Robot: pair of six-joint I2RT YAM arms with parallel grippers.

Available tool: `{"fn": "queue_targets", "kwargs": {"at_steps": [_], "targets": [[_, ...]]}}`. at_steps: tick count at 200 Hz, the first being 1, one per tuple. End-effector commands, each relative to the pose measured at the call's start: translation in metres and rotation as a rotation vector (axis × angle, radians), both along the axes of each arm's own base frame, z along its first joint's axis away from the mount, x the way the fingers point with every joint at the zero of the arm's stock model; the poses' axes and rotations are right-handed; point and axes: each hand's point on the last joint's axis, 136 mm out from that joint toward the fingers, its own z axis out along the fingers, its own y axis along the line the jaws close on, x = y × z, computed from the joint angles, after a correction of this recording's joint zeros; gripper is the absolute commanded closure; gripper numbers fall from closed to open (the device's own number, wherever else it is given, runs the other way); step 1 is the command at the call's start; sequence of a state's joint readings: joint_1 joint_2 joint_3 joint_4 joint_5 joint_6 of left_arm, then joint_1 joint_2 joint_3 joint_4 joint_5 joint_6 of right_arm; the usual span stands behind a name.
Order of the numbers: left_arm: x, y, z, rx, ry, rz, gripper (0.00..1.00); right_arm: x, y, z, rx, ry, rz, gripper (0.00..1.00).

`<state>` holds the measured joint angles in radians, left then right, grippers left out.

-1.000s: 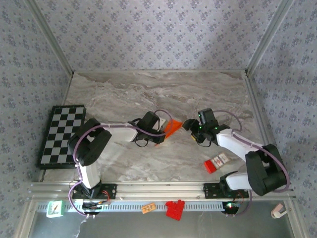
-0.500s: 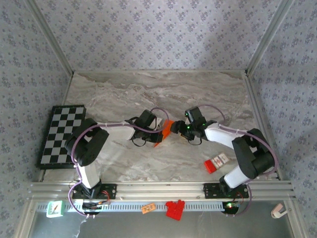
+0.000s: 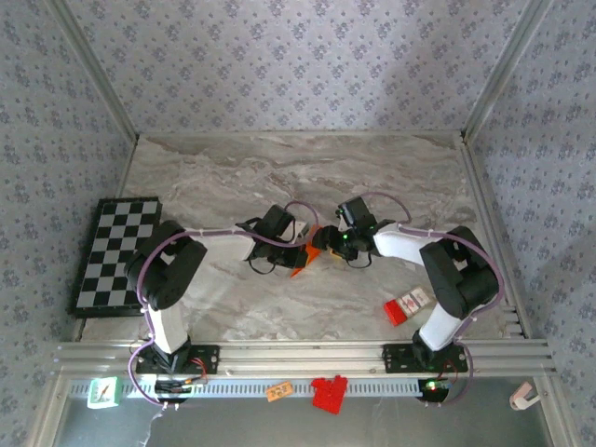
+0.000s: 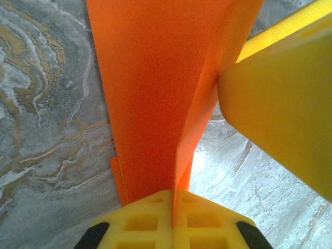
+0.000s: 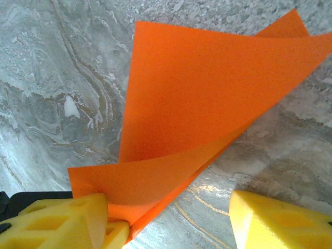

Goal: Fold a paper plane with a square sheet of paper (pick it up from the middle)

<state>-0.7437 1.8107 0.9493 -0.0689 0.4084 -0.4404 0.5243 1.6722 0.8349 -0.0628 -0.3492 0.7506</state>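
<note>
Change: a second ago the right gripper (image 3: 324,242) was off to the right, apart from the paper (image 3: 301,264). Now its arm has swung in and the gripper is right up against the paper. The left gripper (image 3: 294,244) has hardly moved.
Where the paper is: in the middle of the table (image 3: 223,177), between the two grippers.
Left gripper: its yellow fingers (image 4: 174,212) are squeezed shut on the paper (image 4: 150,93), which stands up out of them.
Right gripper: (image 5: 171,223) its fingers (image 5: 280,218) are spread apart. A corner of the paper (image 5: 197,98) sits by one finger, but nothing is pinched.
Paper look: bright orange, thin and smooth. It is folded, with a sharp crease and one flap lifting up.
Table look: grey and tan stone with wavy lines.
Fingers look: chunky yellow blocks with square holes.
Count: two arms, one orange paper, one black-and-white checkerboard (image 3: 116,256), one red-and-white box (image 3: 407,305), one small orange tag (image 3: 277,392), one clump of red blocks (image 3: 328,391).
</note>
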Motion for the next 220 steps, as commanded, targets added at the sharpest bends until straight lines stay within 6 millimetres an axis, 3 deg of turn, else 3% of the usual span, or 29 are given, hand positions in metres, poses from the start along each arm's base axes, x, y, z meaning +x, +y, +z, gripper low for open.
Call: {"fn": "queue_targets", "kwargs": {"at_steps": [1,78,123,220], "targets": [[-0.001,-0.001,-0.005,-0.001,0.048,0.004,0.95,0.001,0.002,-0.004,-0.034,0.007,0.018,0.35],[-0.001,0.000,-0.004,-0.015,0.057,0.003,0.83,-0.001,-0.003,-0.025,-0.115,0.064,0.010,0.37],[-0.001,-0.002,0.008,-0.040,0.046,0.000,0.78,-0.004,-0.005,-0.037,-0.167,0.101,0.015,0.38],[0.005,-0.001,0.025,-0.053,0.025,0.012,0.72,-0.005,-0.001,-0.038,-0.185,0.111,0.039,0.39]]}}
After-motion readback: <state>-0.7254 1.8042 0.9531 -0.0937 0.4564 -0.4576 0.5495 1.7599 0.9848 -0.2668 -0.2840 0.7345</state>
